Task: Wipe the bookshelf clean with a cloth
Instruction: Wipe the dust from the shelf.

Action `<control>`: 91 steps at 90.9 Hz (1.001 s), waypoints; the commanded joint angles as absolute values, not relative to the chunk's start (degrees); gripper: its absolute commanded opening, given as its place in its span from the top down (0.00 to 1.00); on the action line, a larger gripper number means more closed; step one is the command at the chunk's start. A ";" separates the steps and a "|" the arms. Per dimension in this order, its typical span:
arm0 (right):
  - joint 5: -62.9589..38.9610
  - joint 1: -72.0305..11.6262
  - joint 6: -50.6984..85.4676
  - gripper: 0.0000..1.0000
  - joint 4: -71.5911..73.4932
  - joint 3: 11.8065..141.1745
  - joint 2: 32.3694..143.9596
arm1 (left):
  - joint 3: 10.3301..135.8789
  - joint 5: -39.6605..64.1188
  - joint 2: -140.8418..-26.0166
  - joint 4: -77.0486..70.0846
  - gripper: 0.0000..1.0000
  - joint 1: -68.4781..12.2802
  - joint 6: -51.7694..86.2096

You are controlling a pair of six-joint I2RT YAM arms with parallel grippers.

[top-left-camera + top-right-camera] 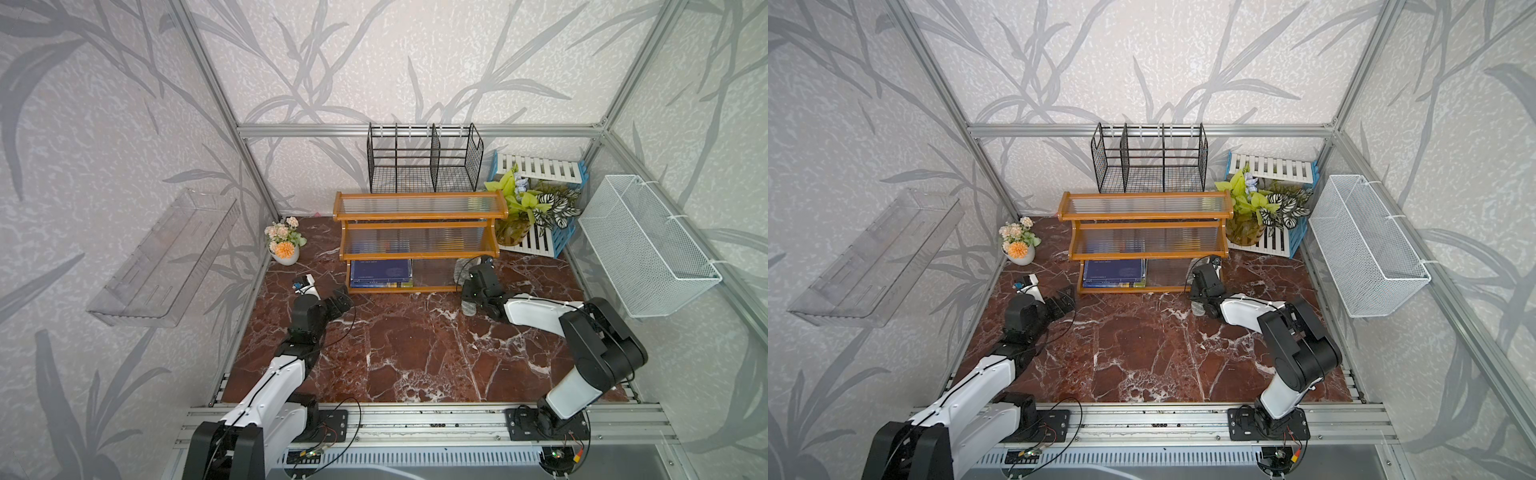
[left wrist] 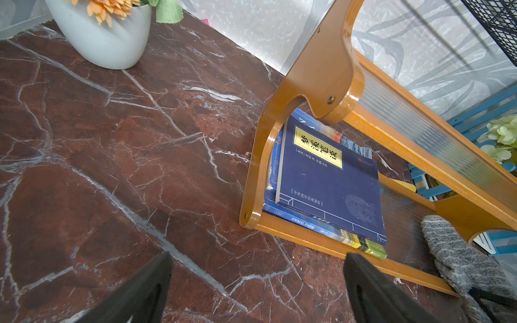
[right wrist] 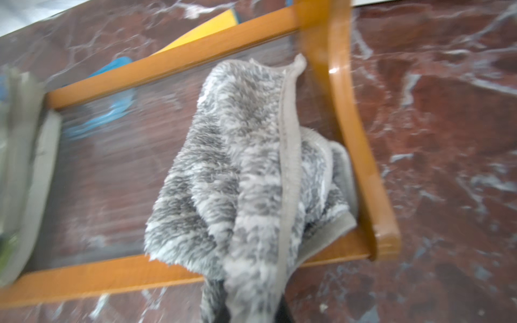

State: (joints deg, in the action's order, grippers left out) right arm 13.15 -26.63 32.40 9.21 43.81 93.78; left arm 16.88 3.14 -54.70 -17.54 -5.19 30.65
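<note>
Closed in at 9, 12 and 3 o'clock by grey leaf-print walls [image 1: 415, 62] on an aluminium frame [image 1: 415, 131]. Floored with a red-brown marble worktop [image 1: 415, 353], glossy and veined in white.

At 12 o'clock on the worktop, near the back wall, in both top views: the bookshelf [image 1: 419, 216] [image 1: 1144, 216]. Set with its long axis from 9 to 3 o'clock. Steps down in three tiers toward 6 o'clock, open front facing 6 o'clock. Built of orange-brown wooden rails around ribbed clear panels.

Fixed to the 9 o'clock wall: a clear plastic tray [image 1: 166, 262]. Fixed to the 3 o'clock wall: a white mesh basket [image 1: 648, 245]. Just behind the bookshelf at 12 o'clock: a black wire rack [image 1: 424, 166]. At its 2 o'clock: leafy plants [image 1: 536, 203] among white and blue slatted crates [image 1: 540, 168]. On the 9 o'clock half of the bottom tier: a flat stack of blue books [image 1: 380, 272]. At 9 o'clock from the bookshelf, apart from it: a white pot of flowers [image 1: 284, 253].

On the 3 o'clock end of the bottom tier, against the side panel: the cloth [image 3: 246, 167] [image 1: 462, 268], grey and fluffy, draped over the front rail. Runs lengthwise from 6 to 12 o'clock, loose end pointing to 12 o'clock. Somewhat blurred in the right wrist view.

Pinched at its 6 o'clock end by the right jaws, closed tight on it. Above the worktop near the bookshelf's 7 o'clock corner: the left jaws, spread wide.
</note>
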 commanded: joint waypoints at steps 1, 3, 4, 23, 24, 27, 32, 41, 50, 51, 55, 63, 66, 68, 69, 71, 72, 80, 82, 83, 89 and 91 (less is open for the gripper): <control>6.73 -26.55 28.23 1.00 10.41 42.12 89.69 | 18.60 2.72 -53.65 -16.80 0.00 -5.34 30.68; 6.14 -26.21 28.11 1.00 10.32 41.71 88.91 | 18.56 2.55 -53.51 -16.77 0.00 -5.36 30.63; 5.84 -25.94 28.07 1.00 10.30 41.38 88.40 | 18.55 2.42 -53.47 -16.78 0.00 -5.36 30.65; -6.49 -14.95 33.20 1.00 7.59 35.87 78.60 | 17.41 1.71 -53.34 -18.70 0.00 -5.32 31.89; -7.11 -14.37 33.39 1.00 7.22 35.69 78.15 | 17.41 1.69 -53.35 -18.71 0.00 -5.34 31.90; -8.36 -12.61 33.89 1.00 5.76 35.27 76.70 | 17.45 1.54 -53.39 -18.62 0.00 -5.36 31.98; -9.60 -9.93 34.71 1.00 2.13 35.08 74.63 | 17.49 1.35 -53.30 -18.50 0.00 -5.30 32.07; -14.91 -3.60 36.47 1.00 -2.24 34.92 73.44 | 17.65 1.38 -53.39 -18.58 0.00 -5.27 32.51; -20.78 2.41 37.62 1.00 -1.13 34.34 74.53 | 17.89 1.78 -53.88 -18.99 0.00 -5.24 32.93; -21.02 2.83 37.66 1.00 -0.96 34.40 74.93 | 17.86 1.77 -53.97 -19.08 0.00 -5.26 32.94; -22.49 4.12 37.47 1.00 -0.88 35.17 76.57 | 17.91 1.84 -54.31 -19.22 0.00 -5.24 33.08; -23.72 5.04 36.64 1.00 -1.28 37.83 80.92 | 18.31 1.85 -55.05 -19.24 0.00 -5.27 33.20; -24.43 5.20 36.64 1.00 -0.53 38.74 82.49 | 18.41 1.76 -55.33 -19.20 0.00 -5.27 33.15; -25.11 5.19 36.76 1.00 0.11 39.33 83.68 | 18.51 1.65 -55.45 -19.17 0.00 -5.27 33.14; -25.61 5.19 36.84 1.00 0.49 39.66 84.60 | 18.57 1.57 -55.54 -19.12 0.00 -5.27 33.14; -26.33 5.25 37.00 1.00 1.27 40.28 86.10 | 18.66 1.36 -55.61 -19.00 0.00 -5.27 33.14; -26.83 5.22 37.13 1.00 1.64 40.62 86.82 | 18.73 1.25 -55.62 -18.90 0.00 -5.27 33.14; -30.23 5.19 37.81 1.00 4.03 44.05 93.53 | 19.20 0.37 -55.66 -18.20 0.00 -5.23 32.88; -31.16 5.19 37.88 1.00 4.35 45.14 95.34 | 19.37 0.18 -55.64 -18.04 0.00 -5.26 32.89; -31.75 5.19 37.88 1.00 4.41 45.64 96.28 | 19.40 0.09 -55.64 -17.99 0.00 -5.27 32.88; -33.85 5.27 37.88 1.00 4.57 49.18 101.44 | 19.78 -0.51 -55.49 -17.54 0.00 -5.19 32.87; -34.32 5.30 37.88 1.00 4.61 50.33 103.17 | 19.86 -0.74 -55.40 -17.24 0.00 -5.14 32.92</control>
